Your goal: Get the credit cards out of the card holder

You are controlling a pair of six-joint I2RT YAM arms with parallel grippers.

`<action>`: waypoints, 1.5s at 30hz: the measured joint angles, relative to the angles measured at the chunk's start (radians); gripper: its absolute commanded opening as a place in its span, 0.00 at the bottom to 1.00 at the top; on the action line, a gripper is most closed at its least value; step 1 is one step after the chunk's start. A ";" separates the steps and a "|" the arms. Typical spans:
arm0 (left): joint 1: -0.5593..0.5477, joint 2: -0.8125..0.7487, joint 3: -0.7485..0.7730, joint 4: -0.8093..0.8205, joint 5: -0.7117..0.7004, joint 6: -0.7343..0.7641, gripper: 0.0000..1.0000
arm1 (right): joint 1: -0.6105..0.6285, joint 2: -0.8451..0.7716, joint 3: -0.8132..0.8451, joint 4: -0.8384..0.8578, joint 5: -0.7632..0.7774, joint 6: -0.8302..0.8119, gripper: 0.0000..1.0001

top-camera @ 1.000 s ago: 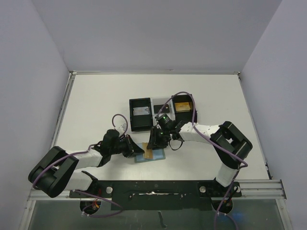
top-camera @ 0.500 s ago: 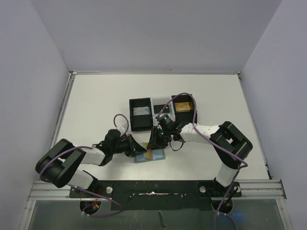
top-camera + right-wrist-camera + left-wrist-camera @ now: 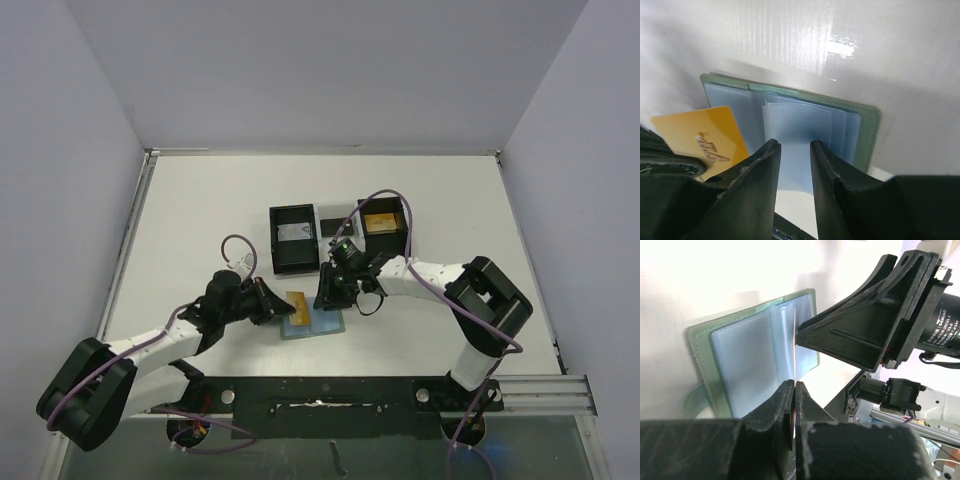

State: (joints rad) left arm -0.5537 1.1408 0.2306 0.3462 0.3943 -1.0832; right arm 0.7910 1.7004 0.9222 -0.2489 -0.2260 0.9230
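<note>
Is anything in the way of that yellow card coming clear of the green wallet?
Nothing visible. The left gripper, jaws shut, holds the yellow card out past the wallet's edge. The right gripper stands over the wallet's middle, beside the card, not across its path.

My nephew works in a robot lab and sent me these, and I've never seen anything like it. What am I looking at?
These are two robot arms bolted at the near edge of a white table. The wide picture looks down from above. The other two come from a small camera on each arm's wrist, so each shows its own pincer up close.

A green card holder lies opened flat on the table, and black open boxes sit behind it. The left pincer is shut on a gold card, holding it on edge over the holder. The right pincer has its fingers slightly apart. It rests on the holder's pale blue lining and seems to be pinning it down.
</note>
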 measured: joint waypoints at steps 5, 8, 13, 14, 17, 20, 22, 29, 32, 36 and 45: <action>0.006 -0.089 0.000 -0.082 -0.032 0.018 0.00 | 0.000 -0.027 0.013 -0.069 0.056 -0.027 0.34; 0.007 -0.134 0.000 -0.137 -0.061 0.029 0.00 | 0.000 -0.055 0.030 -0.105 0.073 -0.043 0.34; 0.009 -0.202 0.001 -0.212 -0.117 0.041 0.00 | 0.006 -0.082 0.079 -0.088 0.060 -0.064 0.34; 0.010 -0.213 0.003 -0.225 -0.128 0.043 0.00 | 0.010 -0.082 0.083 -0.070 0.049 -0.066 0.34; 0.013 -0.236 0.010 -0.261 -0.156 0.047 0.00 | 0.022 -0.076 0.083 -0.033 0.013 -0.067 0.34; 0.014 -0.258 0.014 -0.285 -0.177 0.048 0.00 | 0.029 -0.047 0.084 0.000 -0.018 -0.068 0.34; 0.014 -0.270 0.014 -0.299 -0.187 0.048 0.00 | 0.029 -0.013 0.084 0.006 -0.021 -0.067 0.34; 0.014 -0.279 0.018 -0.322 -0.204 0.051 0.00 | 0.031 0.042 0.084 -0.069 0.046 -0.076 0.37; 0.014 -0.275 0.026 -0.321 -0.204 0.058 0.00 | 0.031 0.022 0.088 -0.086 0.086 -0.086 0.45; 0.016 -0.272 0.047 -0.303 -0.191 0.082 0.00 | 0.031 -0.072 0.087 -0.094 0.158 -0.092 0.58; 0.019 -0.257 0.081 -0.209 -0.117 0.129 0.00 | -0.043 -0.395 -0.079 0.092 0.250 -0.116 0.90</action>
State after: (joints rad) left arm -0.5350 0.8841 0.3119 0.1368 0.2771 -0.9546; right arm 0.7479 1.3056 0.8429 -0.1566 0.0238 0.8066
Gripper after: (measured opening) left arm 0.006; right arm 0.812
